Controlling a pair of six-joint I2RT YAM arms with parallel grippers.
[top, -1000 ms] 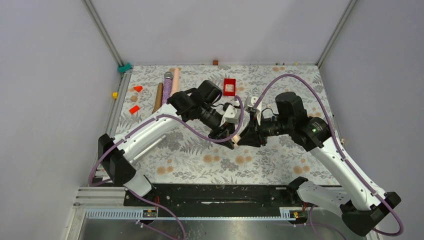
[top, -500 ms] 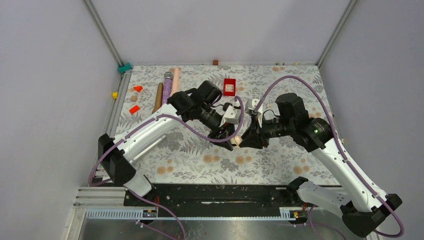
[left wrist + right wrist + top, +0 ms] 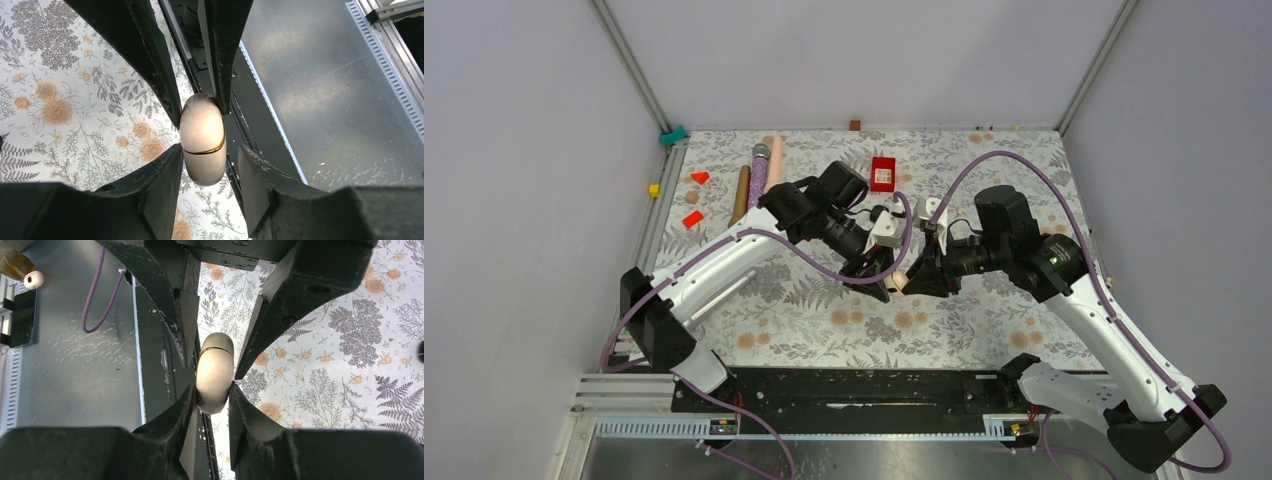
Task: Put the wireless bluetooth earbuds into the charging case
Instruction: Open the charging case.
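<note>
Tablecloth (image 3: 824,320) in a flower print is lying flat below. Above its middle, the right gripper (image 3: 212,390) is clamping one end of the cream charging case (image 3: 202,135), whose lid is sitting shut. The left gripper (image 3: 210,152) is straddling the other end, fingers standing apart, with a gap showing on one side.

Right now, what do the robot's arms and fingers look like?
Both arms have smooth white shells: left arm, right arm. Their joints and bases are black. A thin purple cable runs along each. The fingers are black, scuffed wedges. A small green light glows on the right arm.
</note>
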